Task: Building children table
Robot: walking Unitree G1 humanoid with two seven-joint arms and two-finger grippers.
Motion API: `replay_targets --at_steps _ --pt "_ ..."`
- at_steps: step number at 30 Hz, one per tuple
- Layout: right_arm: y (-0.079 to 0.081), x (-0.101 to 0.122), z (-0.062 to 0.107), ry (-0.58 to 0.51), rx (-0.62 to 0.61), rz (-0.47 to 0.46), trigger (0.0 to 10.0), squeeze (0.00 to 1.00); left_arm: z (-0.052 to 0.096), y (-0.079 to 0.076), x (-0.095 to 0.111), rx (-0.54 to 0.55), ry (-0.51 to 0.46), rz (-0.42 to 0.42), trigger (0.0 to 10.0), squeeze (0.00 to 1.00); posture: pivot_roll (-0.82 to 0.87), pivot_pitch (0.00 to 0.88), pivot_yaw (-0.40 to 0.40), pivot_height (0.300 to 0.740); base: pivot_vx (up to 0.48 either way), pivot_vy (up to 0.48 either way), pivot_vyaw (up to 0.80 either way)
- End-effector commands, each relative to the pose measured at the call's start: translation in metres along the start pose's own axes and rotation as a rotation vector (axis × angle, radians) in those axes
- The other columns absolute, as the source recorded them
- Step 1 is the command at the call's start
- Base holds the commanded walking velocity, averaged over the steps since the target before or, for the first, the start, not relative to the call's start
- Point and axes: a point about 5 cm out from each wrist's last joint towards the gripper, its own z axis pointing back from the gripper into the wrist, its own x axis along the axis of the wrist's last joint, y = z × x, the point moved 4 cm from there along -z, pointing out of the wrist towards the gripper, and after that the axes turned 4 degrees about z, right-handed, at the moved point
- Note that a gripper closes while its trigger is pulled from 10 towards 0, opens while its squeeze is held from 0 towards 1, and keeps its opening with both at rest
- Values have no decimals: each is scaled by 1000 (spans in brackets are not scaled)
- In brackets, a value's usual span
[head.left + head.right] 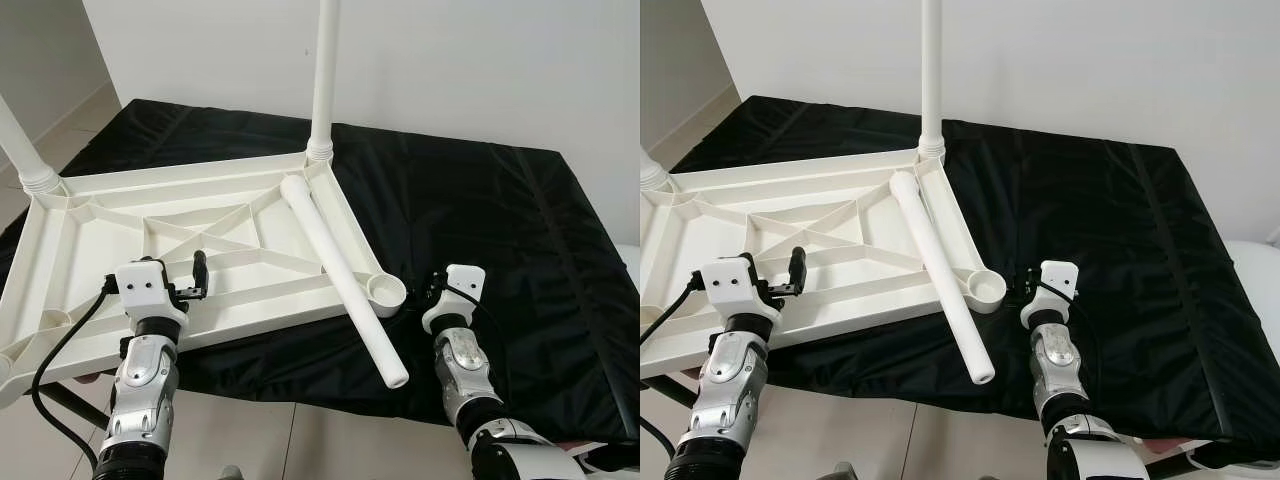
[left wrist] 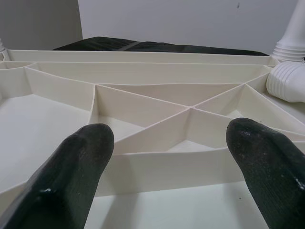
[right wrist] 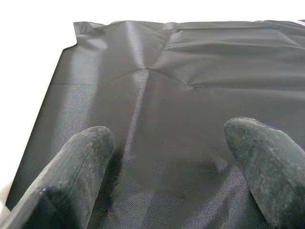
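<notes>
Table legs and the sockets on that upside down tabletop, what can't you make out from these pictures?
- Upright leg at the far corner: its top is cut off by the upper edge in both eye views.
- Second upright leg: mostly cut off by the left edge.
- Near-left corner of the tabletop: cut off by the left edge in both eye views.
- Whether the loose leg touches the empty socket: too close to tell.

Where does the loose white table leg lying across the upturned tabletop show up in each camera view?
Left eye view: loose leg runs diagonally from centre toward the lower right, its end overhanging the tabletop.
Right eye view: the same diagonal, left of centre.
Left wrist view: its ribbed end at the right edge.
Right wrist view: not in it.
Shared landmark: the upright leg by its far end.
</notes>
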Motion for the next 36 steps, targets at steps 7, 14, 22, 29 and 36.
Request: replay_targets --at_steps 7,14,22,29,36 --pt "0 -6 3 23 -4 3 10000 0 2 -2 -15 -46 74 -6 10000 0 39 0 -42 740 0 0 0" --pt "-9 6 -2 -29 -30 -4 10000 0 3 -3 -11 -68 62 -22 10000 0 41 0 -41 740 0 0 0" --pt "-25 51 -18 -204 -66 -30 10000 0 3 -17 5 -203 5 -59 10000 0 37 0 -33 740 0 0 0" --pt "-2 68 -19 -265 82 -79 10000 0 6 -31 10 -312 -11 -155 10000 0 34 0 -25 740 0 0 0" --pt "18 62 -11 -237 242 -63 10000 0 10 -38 2 -412 0 -325 10000 0 29 0 -23 740 0 0 0"
